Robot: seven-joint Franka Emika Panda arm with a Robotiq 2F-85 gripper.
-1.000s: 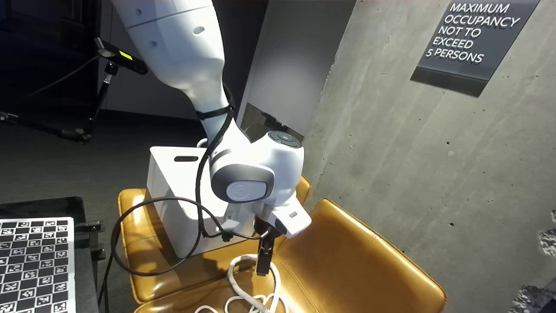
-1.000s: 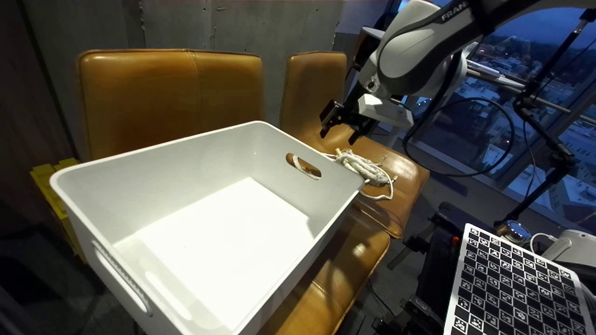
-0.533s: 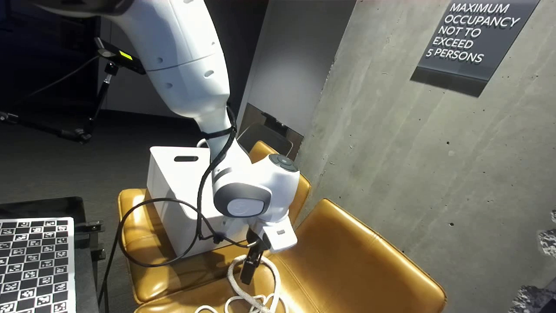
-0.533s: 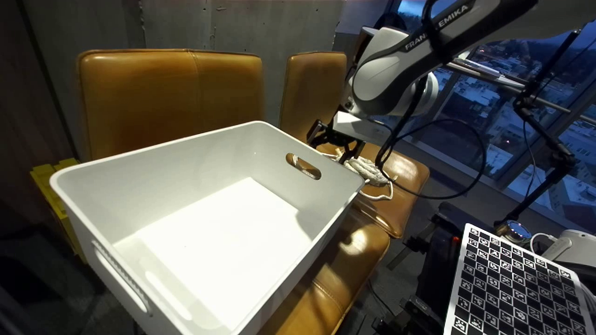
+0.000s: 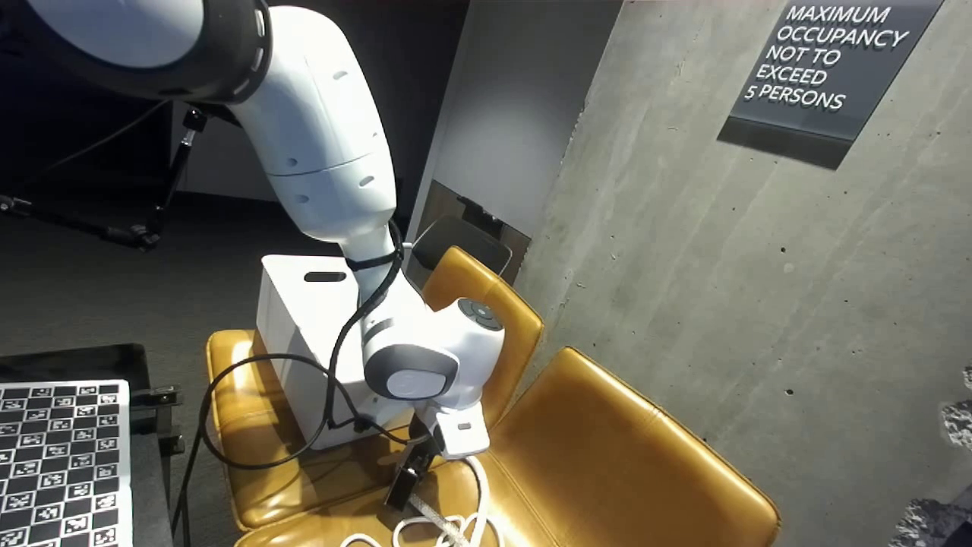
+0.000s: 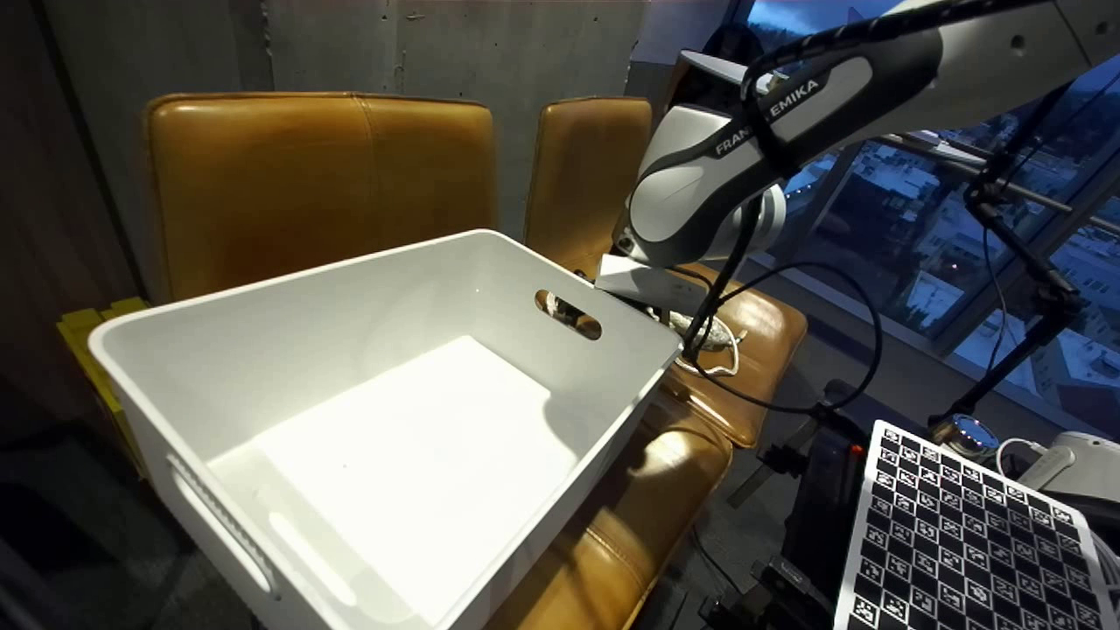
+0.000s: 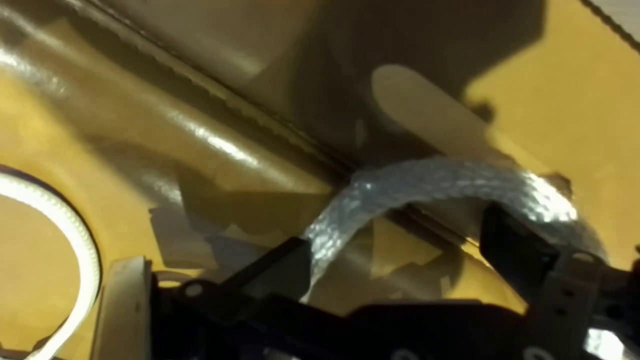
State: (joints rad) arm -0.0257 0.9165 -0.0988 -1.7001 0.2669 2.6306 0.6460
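My gripper [image 5: 401, 486] is low over a tan leather chair seat [image 5: 326, 528], at a coil of white braided rope [image 5: 484, 497]. In the wrist view the two black fingers [image 7: 398, 230] stand wide apart. A rope loop [image 7: 440, 180] arches across the view just beyond the fingertips. Its left end runs down beside the left finger and its right end passes by the right finger; I cannot tell whether they touch. The rope also shows in an exterior view [image 6: 719, 337], partly behind the arm cable. There the fingers are mostly hidden behind the white bin [image 6: 306, 269].
The white bin stands on an adjoining tan chair, right beside the gripper; its side shows too [image 5: 307, 372]. Chair backs [image 5: 638, 448] and a concrete wall [image 5: 729, 304] rise behind. A black cable [image 5: 254, 463] loops from the arm. A checkered board [image 6: 962, 525] lies near the chairs.
My gripper has come down to the rope, moving down and left in both exterior views, and has tilted. The fingers have dropped behind the bin. The bin has shifted very slightly. The rope looks unmoved.
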